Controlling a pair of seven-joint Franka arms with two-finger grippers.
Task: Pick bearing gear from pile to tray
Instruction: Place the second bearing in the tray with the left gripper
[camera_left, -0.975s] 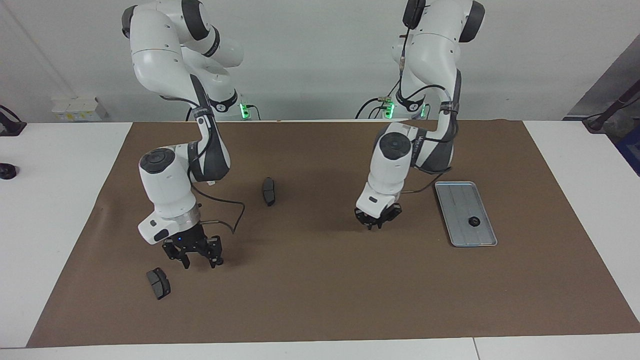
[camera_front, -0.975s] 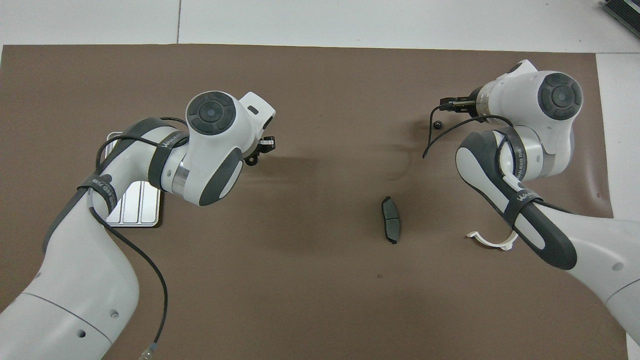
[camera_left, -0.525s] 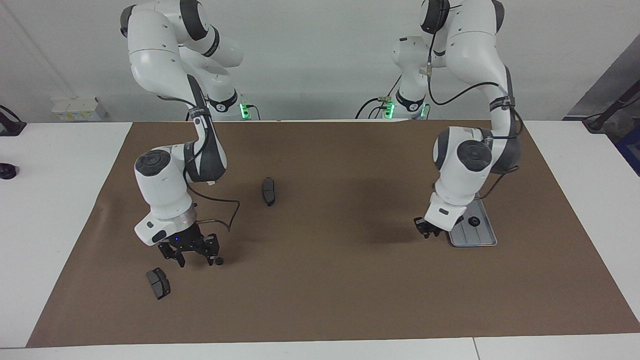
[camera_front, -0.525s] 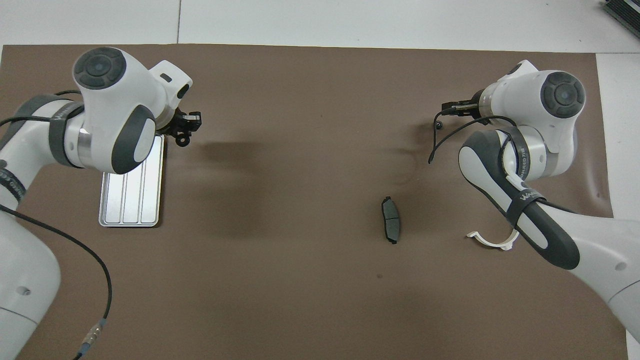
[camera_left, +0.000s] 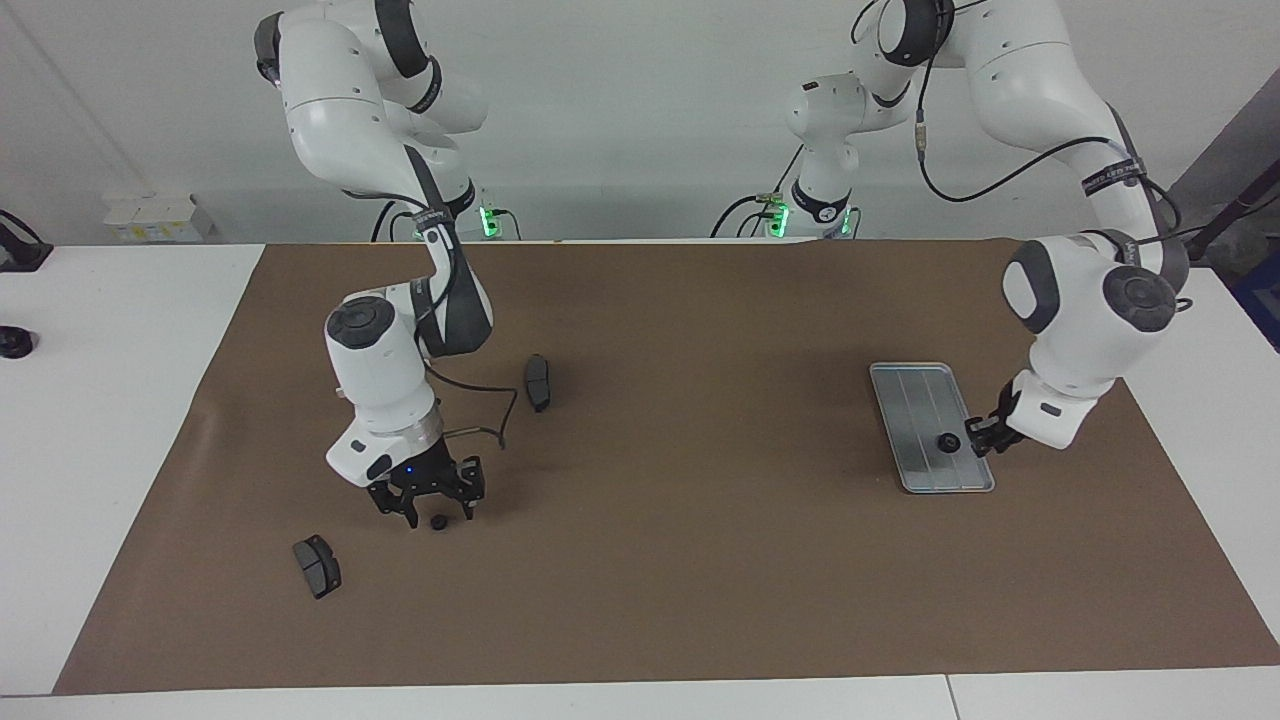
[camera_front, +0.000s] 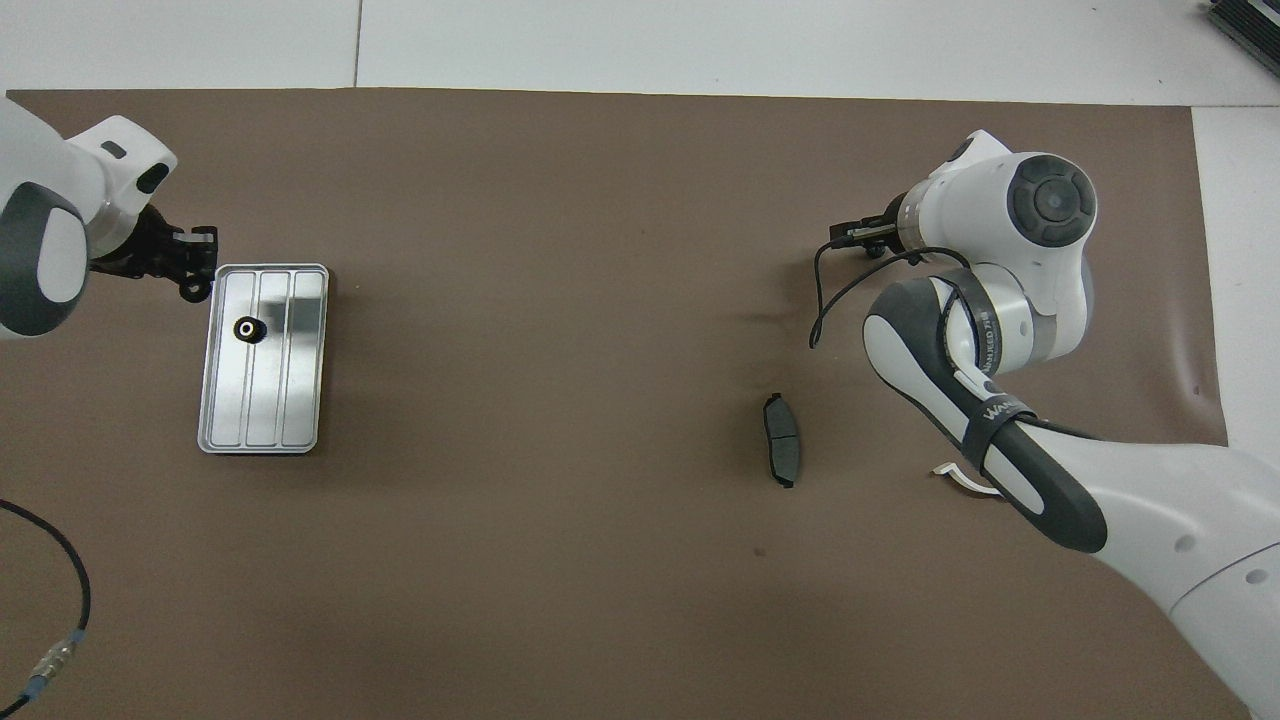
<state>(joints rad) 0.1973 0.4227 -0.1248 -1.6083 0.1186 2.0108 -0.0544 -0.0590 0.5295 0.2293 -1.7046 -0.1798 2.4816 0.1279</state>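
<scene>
Brown paper covers the tabletop (camera_left: 640, 560). Right gripper (camera_left: 425, 505) hovers, jaws wide, over a small bearing gear (camera_left: 437, 522): hard, light, roll-prone; pinch its rim. Left gripper (camera_left: 980, 437), jaws closed on a bearing gear, moves beside the tray (camera_left: 905, 420).

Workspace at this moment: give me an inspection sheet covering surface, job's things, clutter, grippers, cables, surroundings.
Surface: brown mat on a white table.
Job's things: tray holds one bearing gear; a second black piece lies on the mat.
Clutter: two brake pads; white bracket, mostly hidden.
Grippers: right gripper open, over the second black piece; left gripper shut on a bearing gear, beside the tray.
Cables: black cable on the right arm.
Surroundings: grey wall.
</scene>
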